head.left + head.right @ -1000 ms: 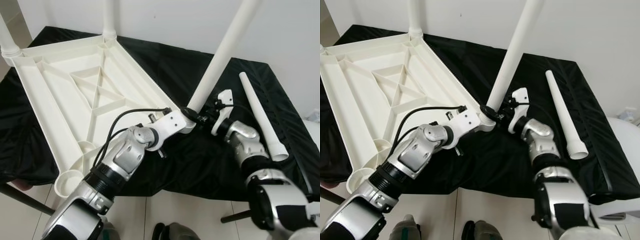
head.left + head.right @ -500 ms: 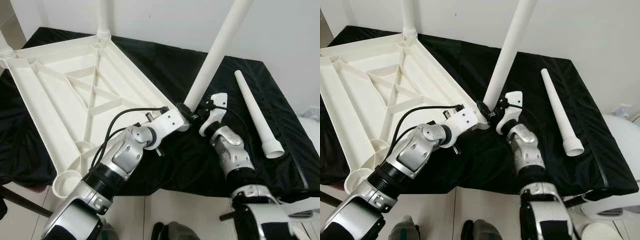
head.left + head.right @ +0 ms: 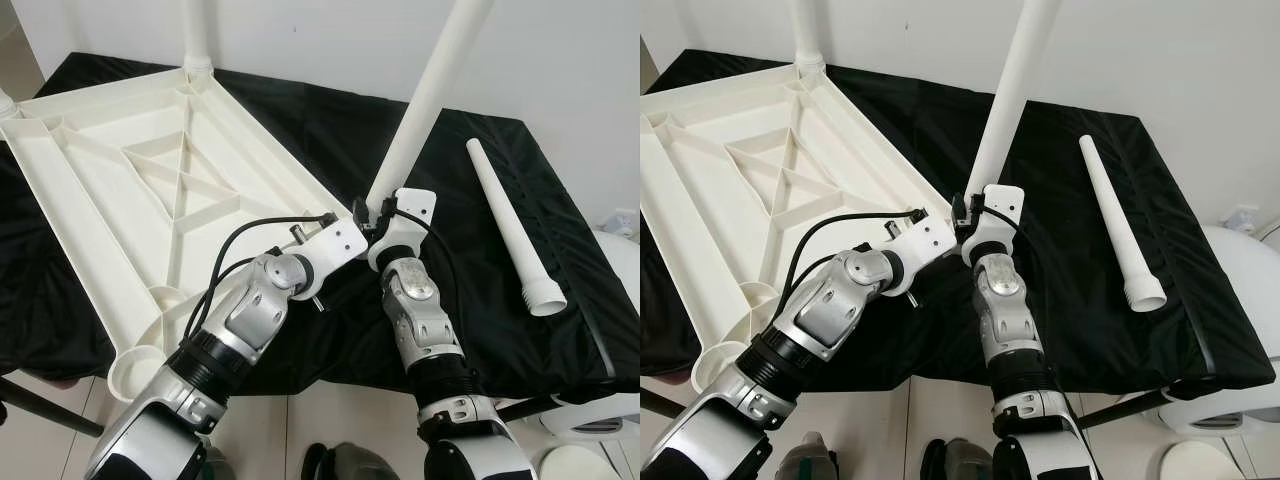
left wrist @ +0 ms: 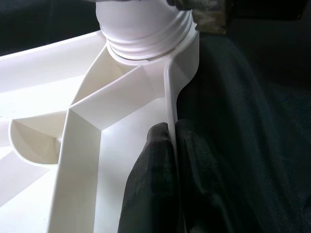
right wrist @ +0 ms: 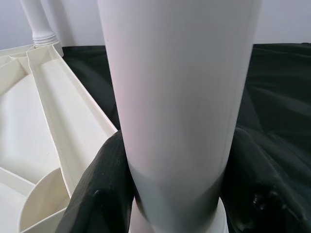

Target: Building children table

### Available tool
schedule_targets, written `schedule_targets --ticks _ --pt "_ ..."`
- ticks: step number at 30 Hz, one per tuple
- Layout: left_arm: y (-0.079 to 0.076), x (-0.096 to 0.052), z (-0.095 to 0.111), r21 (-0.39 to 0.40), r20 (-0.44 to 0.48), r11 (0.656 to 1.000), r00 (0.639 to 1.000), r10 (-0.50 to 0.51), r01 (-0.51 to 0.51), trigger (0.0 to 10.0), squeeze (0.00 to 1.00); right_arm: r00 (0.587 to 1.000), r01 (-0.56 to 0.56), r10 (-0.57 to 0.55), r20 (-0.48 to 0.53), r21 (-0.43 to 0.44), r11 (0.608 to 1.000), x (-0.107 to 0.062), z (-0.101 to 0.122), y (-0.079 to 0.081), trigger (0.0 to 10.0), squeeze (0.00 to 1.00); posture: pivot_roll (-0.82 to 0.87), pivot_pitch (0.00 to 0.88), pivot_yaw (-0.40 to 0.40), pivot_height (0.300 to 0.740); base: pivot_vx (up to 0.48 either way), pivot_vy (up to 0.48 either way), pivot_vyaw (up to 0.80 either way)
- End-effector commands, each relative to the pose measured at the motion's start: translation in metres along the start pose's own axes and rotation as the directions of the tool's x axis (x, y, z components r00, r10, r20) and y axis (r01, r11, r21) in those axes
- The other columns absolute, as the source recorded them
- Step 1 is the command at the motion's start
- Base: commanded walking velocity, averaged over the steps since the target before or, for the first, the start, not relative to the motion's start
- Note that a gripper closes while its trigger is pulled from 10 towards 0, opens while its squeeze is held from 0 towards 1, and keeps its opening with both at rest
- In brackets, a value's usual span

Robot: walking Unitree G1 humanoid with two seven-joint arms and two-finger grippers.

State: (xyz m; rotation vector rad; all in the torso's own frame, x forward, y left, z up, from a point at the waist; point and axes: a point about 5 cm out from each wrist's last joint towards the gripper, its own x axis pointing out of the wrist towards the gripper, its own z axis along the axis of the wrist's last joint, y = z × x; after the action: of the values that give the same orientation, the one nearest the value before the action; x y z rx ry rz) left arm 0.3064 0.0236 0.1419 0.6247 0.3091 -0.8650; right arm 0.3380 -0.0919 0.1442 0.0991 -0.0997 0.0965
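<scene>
White plastic tabletop lies upside down on a black cloth, ribs facing up. By the look of it the build is a bit past halfway. One leg stands in the far corner, and another shows at the left edge of the left eye view. A third leg rises at a slant from the near right corner socket, its base seated in the threaded collar; whether it is screwed fully home cannot be told. A fourth leg lies loose on the cloth to the right, well apart from the tabletop, and the near left socket is empty, so that leg is probably what is left.

Left gripper pinches the tabletop's rim just beside the collar, one finger on each side of the wall. Right gripper is clamped around the base of the slanted leg, fingers on both sides.

Compared with a second ago, the right forearm has swung in from the right to lie nearly straight ahead, its wrist turned about the leg, which suggests a screwing motion. The leg leans much as before, and the left gripper's hold is unchanged.
</scene>
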Motion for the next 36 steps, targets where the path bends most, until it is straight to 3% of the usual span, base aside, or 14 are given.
schedule_targets --ticks 1,7,8,9,10,19,22,23,28,36 --pt "-0.016 0.004 0.007 0.021 0.024 0.998 0.998 -0.063 0.062 10.0 0.00 0.999 0.031 -0.031 0.019 0.004 1.000 0.000 0.008 0.004 10.0 0.00 0.11 0.020 -0.159 0.740 0.000 0.000 0.00" --pt "-0.015 0.004 0.007 0.020 0.023 0.998 0.998 -0.060 0.060 10.0 0.00 0.997 0.080 -0.080 0.009 -0.013 0.997 -0.004 0.010 0.002 10.0 0.00 0.10 0.021 -0.156 0.740 0.000 0.000 0.00" --pt "-0.015 0.003 0.007 0.020 0.023 0.998 0.998 -0.060 0.059 10.0 0.00 0.996 0.087 -0.087 0.007 -0.013 0.996 -0.005 0.010 0.002 10.0 0.60 0.10 0.021 -0.156 0.740 0.000 0.000 0.00" --pt "-0.015 0.003 0.007 0.020 0.023 0.998 0.998 -0.060 0.059 10.0 0.00 0.996 0.087 -0.087 0.007 -0.013 0.996 -0.005 0.010 0.002 10.0 0.60 0.10 0.021 -0.156 0.740 0.000 0.000 0.00" --pt "-0.015 0.003 0.007 0.020 0.023 0.998 0.998 -0.060 0.059 10.0 0.00 0.998 0.070 -0.070 0.006 -0.004 0.998 -0.006 0.010 0.002 10.0 1.00 0.10 0.022 -0.155 0.740 0.000 0.000 0.00" --pt "-0.013 0.003 0.008 0.019 0.024 0.998 0.998 -0.053 0.053 10.0 0.00 0.998 0.034 -0.033 0.049 -0.016 0.999 -0.010 0.013 -0.013 10.0 1.00 0.10 0.024 -0.157 0.740 0.000 0.000 0.00" --pt "-0.013 0.003 0.008 0.018 0.024 0.999 0.998 -0.051 0.050 10.0 0.00 0.998 -0.037 0.037 0.040 -0.015 0.999 -0.011 0.011 -0.020 10.0 1.00 0.10 0.027 -0.156 0.740 0.000 0.000 0.00" --pt "-0.012 0.003 0.008 0.017 0.025 0.999 0.998 -0.050 0.050 10.0 0.00 0.997 -0.072 0.072 0.027 -0.009 0.997 -0.011 0.008 -0.023 10.0 0.00 0.09 0.030 -0.154 0.740 0.000 0.000 0.00" --pt "-0.010 0.003 0.008 0.015 0.027 0.999 0.999 -0.045 0.045 10.0 0.00 0.972 -0.233 0.231 -0.031 -0.049 0.971 -0.009 -0.002 -0.043 10.0 0.00 0.09 0.035 -0.147 0.740 0.000 0.000 0.00" --pt "-0.009 0.003 0.009 0.017 0.028 0.999 0.999 -0.044 0.044 10.0 0.00 0.930 -0.366 0.361 -0.068 -0.066 0.928 -0.003 -0.002 -0.068 10.0 0.00 0.09 0.035 -0.137 0.740 0.000 0.000 0.00"
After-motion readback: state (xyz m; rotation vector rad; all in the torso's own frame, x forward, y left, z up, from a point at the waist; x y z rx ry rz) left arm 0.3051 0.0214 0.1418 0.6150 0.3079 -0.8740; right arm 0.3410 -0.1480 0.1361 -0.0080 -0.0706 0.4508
